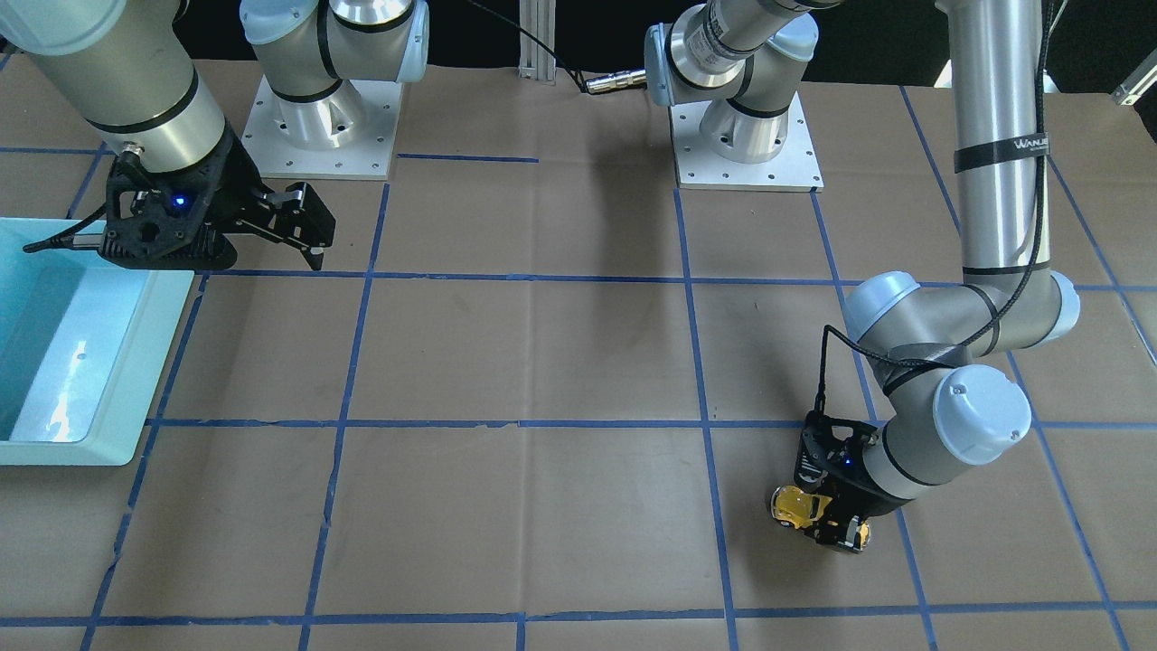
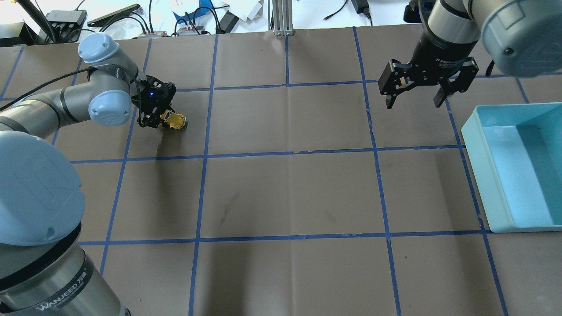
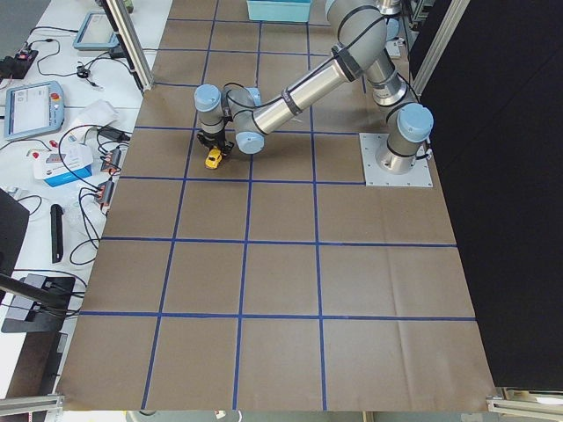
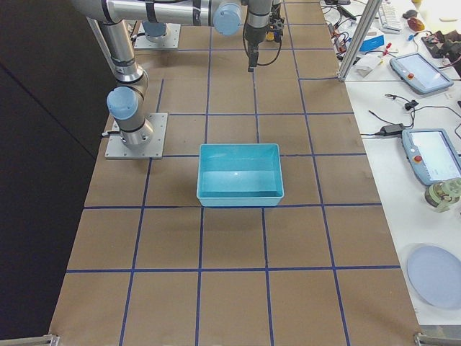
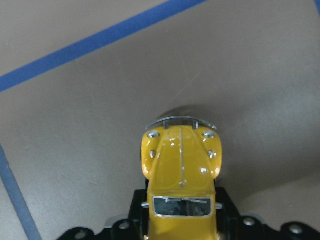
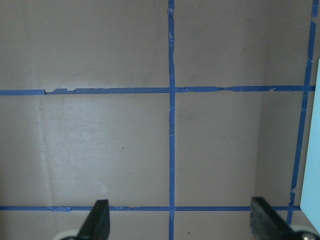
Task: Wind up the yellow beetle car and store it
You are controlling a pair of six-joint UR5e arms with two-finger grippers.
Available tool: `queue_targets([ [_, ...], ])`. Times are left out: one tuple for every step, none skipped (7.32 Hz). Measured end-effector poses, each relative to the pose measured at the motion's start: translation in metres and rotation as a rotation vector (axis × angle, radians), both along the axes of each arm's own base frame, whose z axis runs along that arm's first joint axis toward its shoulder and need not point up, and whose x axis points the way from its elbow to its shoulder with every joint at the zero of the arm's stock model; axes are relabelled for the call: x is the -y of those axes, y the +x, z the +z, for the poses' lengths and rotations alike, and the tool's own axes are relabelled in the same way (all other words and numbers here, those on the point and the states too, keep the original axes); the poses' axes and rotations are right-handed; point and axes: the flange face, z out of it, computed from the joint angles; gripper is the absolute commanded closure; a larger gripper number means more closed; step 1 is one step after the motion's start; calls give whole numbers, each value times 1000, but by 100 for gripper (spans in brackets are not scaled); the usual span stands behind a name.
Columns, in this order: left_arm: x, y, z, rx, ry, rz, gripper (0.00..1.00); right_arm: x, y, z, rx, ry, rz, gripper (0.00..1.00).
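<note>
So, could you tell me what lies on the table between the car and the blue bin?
Nothing: in the overhead view the table between the car and the bin is bare brown paper crossed by blue tape lines.

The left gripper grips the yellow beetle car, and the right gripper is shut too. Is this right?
Not quite. The left gripper does grip the yellow beetle car, but the right gripper is open and empty, as the overhead exterior view shows.
</note>
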Motion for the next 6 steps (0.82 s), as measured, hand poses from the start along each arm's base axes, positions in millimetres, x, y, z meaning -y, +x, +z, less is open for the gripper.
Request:
queue_targets([
  [1, 4, 0, 0, 0, -4, 82, 0, 0, 0, 0, 2, 0, 0],
  [2, 8, 0, 1, -1, -8, 82, 0, 0, -1, 0, 3, 0, 0],
  [3, 13, 0, 1, -2, -13, 82, 0, 0, -1, 0, 3, 0, 0],
  [3, 17, 1, 2, -4, -17, 82, 0, 0, -1, 0, 3, 0, 0],
  [4, 21, 1, 3, -6, -21, 82, 0, 0, -1, 0, 3, -1, 0],
  [5, 24, 2, 3, -6, -28, 82, 0, 0, -1, 0, 3, 0, 0],
])
